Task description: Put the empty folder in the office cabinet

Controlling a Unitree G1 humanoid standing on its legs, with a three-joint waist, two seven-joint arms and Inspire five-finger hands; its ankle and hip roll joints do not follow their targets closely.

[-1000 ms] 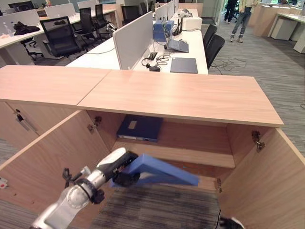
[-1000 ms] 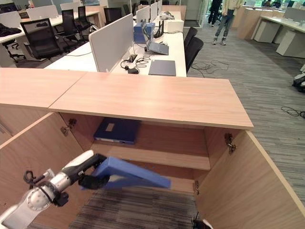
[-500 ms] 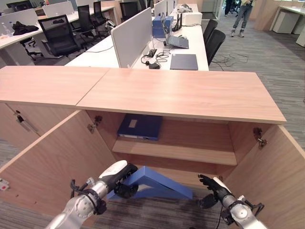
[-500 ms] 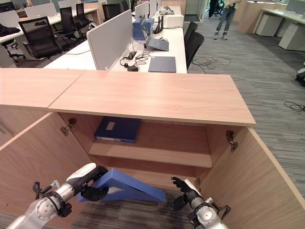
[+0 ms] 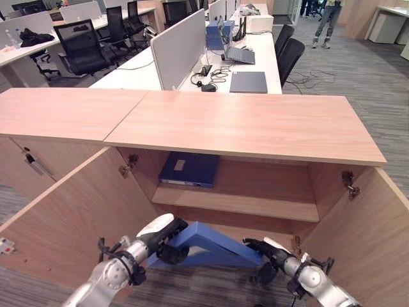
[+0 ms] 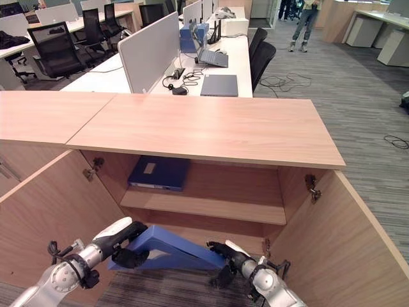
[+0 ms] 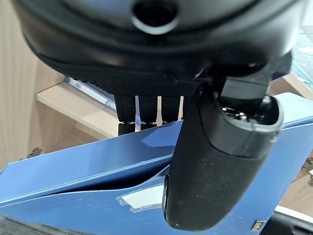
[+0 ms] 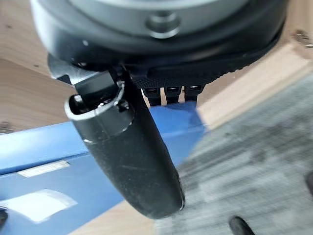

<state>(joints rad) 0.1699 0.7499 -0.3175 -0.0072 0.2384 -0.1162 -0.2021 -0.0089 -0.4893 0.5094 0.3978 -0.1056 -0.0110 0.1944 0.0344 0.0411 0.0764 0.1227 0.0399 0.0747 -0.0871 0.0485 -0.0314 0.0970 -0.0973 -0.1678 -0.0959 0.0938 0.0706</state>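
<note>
The blue folder (image 5: 214,244) stands open like a tent at the cabinet's (image 5: 243,128) lower opening. The left hand (image 5: 167,233) grips its left end, fingers and thumb closed around it. The right hand (image 5: 265,251) touches its right end with fairly straight fingers.

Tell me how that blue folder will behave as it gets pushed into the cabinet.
The blue folder probably stays stiff: it spans between both hands without sagging. It may flap open, since its covers gape in the left wrist view. It seems light, as the left robot hand carries one end by a pinch, while the right robot hand reaches the other end.
</note>
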